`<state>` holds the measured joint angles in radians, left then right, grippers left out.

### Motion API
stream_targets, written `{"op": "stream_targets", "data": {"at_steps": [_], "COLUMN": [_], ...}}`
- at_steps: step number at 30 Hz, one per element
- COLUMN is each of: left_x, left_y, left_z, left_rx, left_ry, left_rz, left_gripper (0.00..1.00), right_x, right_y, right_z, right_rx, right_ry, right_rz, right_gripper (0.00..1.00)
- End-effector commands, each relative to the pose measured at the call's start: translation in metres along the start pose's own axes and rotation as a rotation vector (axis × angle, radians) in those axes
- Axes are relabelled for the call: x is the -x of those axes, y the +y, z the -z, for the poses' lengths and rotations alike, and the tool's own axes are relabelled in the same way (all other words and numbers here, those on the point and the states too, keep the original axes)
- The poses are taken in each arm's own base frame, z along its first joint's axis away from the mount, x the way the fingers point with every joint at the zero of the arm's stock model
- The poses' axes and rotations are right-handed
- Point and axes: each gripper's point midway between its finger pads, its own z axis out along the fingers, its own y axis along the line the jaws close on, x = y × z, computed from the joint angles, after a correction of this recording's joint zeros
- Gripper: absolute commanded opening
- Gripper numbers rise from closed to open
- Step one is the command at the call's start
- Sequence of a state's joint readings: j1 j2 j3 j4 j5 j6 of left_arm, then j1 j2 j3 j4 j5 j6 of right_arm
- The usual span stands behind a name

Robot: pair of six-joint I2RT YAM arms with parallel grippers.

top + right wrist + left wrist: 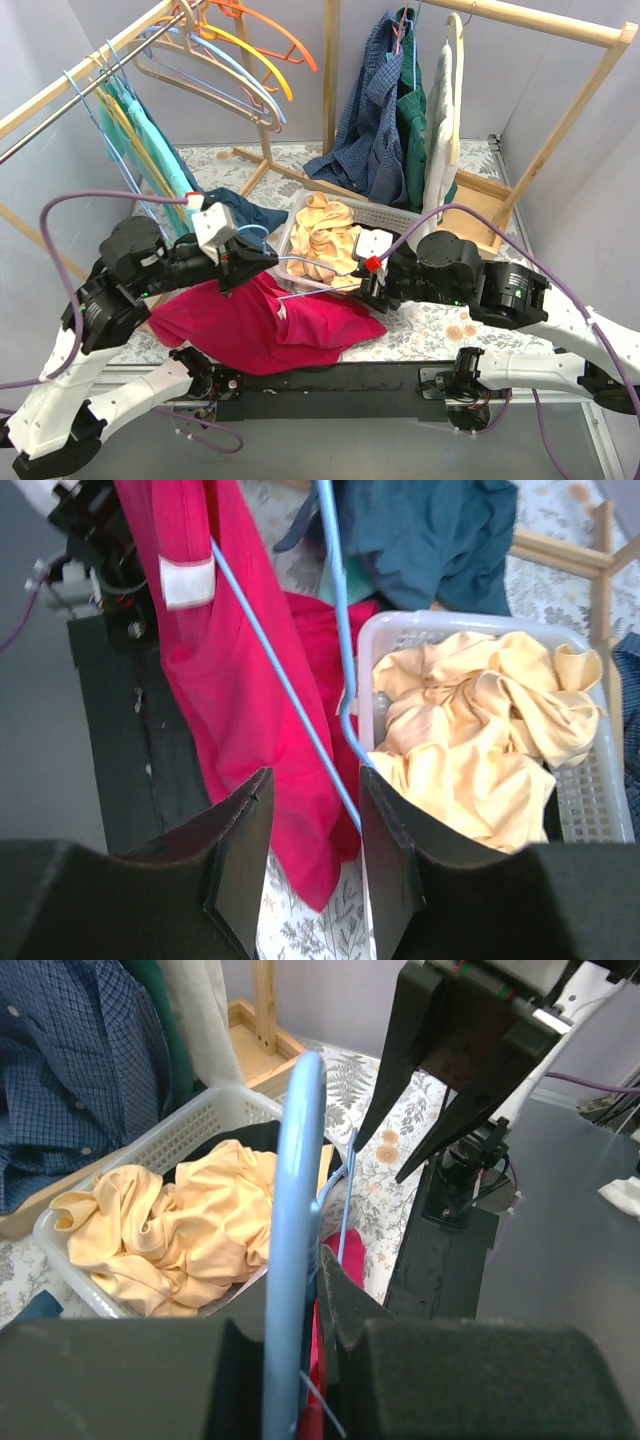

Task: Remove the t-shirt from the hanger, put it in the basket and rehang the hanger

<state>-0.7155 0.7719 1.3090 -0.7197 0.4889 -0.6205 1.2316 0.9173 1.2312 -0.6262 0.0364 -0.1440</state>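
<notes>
Left claw (pixel 296 1312) clamps blue hanger (pixel 301 1160), red t-shirt (pixel 260 320) draped just beneath.

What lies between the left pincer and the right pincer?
The blue hanger: the left wrist view shows it running from the left pincer, shut on it, to the right pincer, whose open fingers are close to its thin wire.

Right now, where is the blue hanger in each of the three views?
Top external: blue hanger at centre, above the red t-shirt.
Left wrist: centre, a broad upright band.
Right wrist: thin lines, upper centre.
Shared landmark: the white basket holding yellow cloth.
</notes>
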Motion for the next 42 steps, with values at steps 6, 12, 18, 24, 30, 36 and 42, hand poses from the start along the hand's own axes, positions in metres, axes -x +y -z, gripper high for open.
{"op": "stream_targets", "data": {"at_steps": [6,12,18,24,30,36,42], "left_x": [0.021,0.02,0.018,0.02,0.019,0.02,0.015], "left_y": [-0.028,-0.026,-0.022,-0.027,-0.031,-0.036,-0.034], "left_z": [0.036,0.035,0.033,0.036,0.038,0.038,0.033], "left_rx": [-0.051,-0.045,-0.027,-0.047,-0.061,-0.087,-0.09], "left_ry": [-0.051,-0.047,-0.037,-0.047,-0.046,-0.051,-0.062], "left_rz": [-0.025,-0.021,-0.021,-0.021,-0.013,-0.013,-0.013], "left_gripper": [0.0,0.0,0.0,0.0,0.0,0.0,0.0], "right_x": [0.02,0.033,0.057,0.041,0.031,0.032,0.027], "right_y": [0.013,0.013,0.021,0.011,0.015,0.013,0.018], "right_z": [0.013,0.012,0.036,0.02,-0.002,-0.017,-0.031], "right_rx": [0.102,0.113,0.155,0.103,0.13,0.128,0.164], "right_ry": [-0.06,-0.08,-0.186,-0.116,-0.081,-0.073,-0.042], "right_rz": [0.105,0.12,0.142,0.149,0.149,0.168,0.161], "right_gripper": [0.47,0.46,0.46,0.46,0.46,0.44,0.19]}}
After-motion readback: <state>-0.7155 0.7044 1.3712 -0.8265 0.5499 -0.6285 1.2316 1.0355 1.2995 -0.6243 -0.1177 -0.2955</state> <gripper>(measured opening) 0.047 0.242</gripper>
